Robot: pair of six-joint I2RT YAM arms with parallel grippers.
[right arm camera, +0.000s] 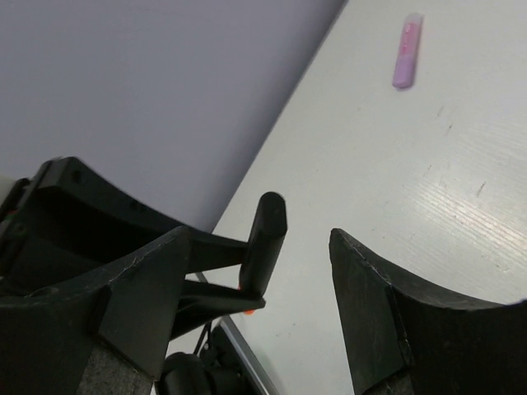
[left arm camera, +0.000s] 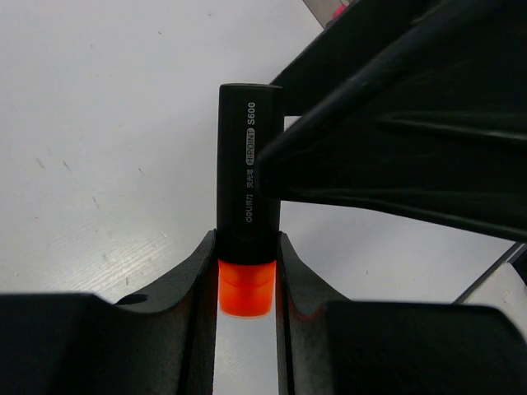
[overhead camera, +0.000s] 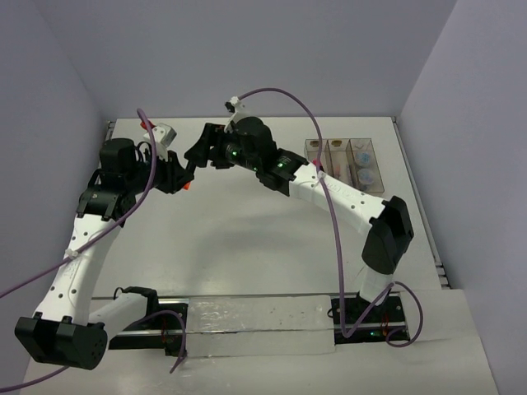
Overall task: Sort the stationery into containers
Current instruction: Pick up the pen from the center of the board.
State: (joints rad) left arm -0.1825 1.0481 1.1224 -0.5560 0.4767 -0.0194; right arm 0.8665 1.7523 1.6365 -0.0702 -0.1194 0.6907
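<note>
orange highlighter (left arm camera: 247, 164), clamped in left end effector (left arm camera: 245, 257)

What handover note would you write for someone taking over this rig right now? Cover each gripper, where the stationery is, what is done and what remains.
Left gripper: shut on the orange-ended highlighter.
Right gripper: open, fingers either side of its black end, not closed.
Bins: far right of the table; bluish pots in the rightmost one.
Pink stick: loose on the table.
Done: pots binned. Left: likely complete the handover, bin the highlighter, then the stick.
</note>
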